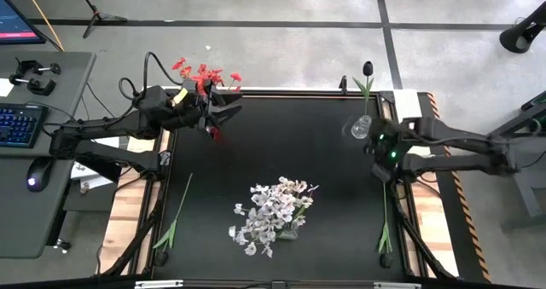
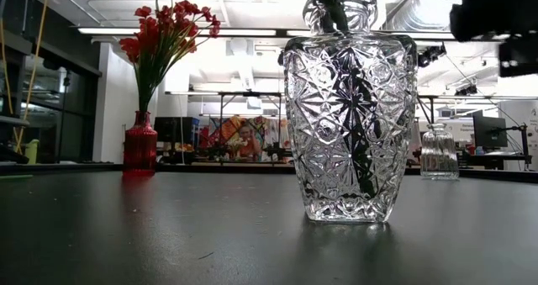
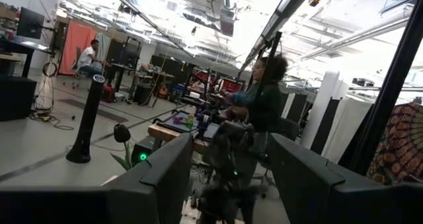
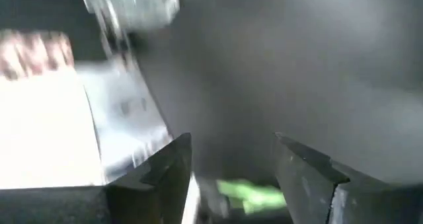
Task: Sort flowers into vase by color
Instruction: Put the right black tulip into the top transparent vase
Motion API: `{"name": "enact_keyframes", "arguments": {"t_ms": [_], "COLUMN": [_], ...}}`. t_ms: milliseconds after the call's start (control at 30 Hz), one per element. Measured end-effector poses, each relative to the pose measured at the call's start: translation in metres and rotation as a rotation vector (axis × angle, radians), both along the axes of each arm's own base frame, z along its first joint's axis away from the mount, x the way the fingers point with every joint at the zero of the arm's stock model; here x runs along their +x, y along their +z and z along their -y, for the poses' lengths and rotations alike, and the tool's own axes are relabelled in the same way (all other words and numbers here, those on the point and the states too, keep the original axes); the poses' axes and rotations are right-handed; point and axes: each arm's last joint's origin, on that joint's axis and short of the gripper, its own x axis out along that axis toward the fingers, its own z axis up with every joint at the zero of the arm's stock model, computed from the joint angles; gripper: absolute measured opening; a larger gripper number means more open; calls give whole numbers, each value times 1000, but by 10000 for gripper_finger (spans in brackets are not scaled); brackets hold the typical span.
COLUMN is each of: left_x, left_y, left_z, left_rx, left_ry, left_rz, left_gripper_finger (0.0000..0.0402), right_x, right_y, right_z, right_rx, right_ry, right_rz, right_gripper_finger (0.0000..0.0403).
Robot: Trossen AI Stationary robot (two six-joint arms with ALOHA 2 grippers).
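Hovering right tool (image 1: 376, 155) open | loose stem (image 1: 386, 225) at table edge (image 1: 408, 229)

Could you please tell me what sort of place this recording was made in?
Probably an open-plan robotics lab or workshop: a black work table, a grey desk with a backlit blue keyboard, and exposed ceiling ducts over rows of benches where people work.

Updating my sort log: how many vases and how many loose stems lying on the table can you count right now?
Vases: 3 (red vase, cut-glass vase, small clear vase)
Loose stems lying flat: 2 (left stem, right stem)
Total: 5
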Motion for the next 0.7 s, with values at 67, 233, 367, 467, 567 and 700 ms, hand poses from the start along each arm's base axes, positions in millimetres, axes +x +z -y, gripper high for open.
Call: {"name": "enact_keyframes", "arguments": {"t_ms": [67, 233, 367, 467, 567, 700], "left_x": [0, 0, 0, 0, 0, 0], "left_y": [0, 0, 0, 0, 0, 0], "left_z": [0, 0, 0, 0, 0, -1], "left_rx": [4, 25, 34, 34, 34, 34], "left_ry": [1, 7, 9, 10, 12, 12], "left_rz": [-1, -5, -6, -7, -6, -7], "left_gripper_finger": [188, 188, 188, 188, 188, 188], "right_x": [4, 17, 27, 29, 28, 23], "right_y": [-10, -35, -51, -62, -72, -83], "right_z": [-10, -38, -65, -85, -103, -122], "right_rx": [28, 9, -28, -70, -114, -238], "right_ry": [114, 477, 773, 972, 1141, 1295], "right_rz": [-58, -111, -82, -66, -50, -50], "right_gripper_finger": [197, 197, 197, 197, 197, 197]}}
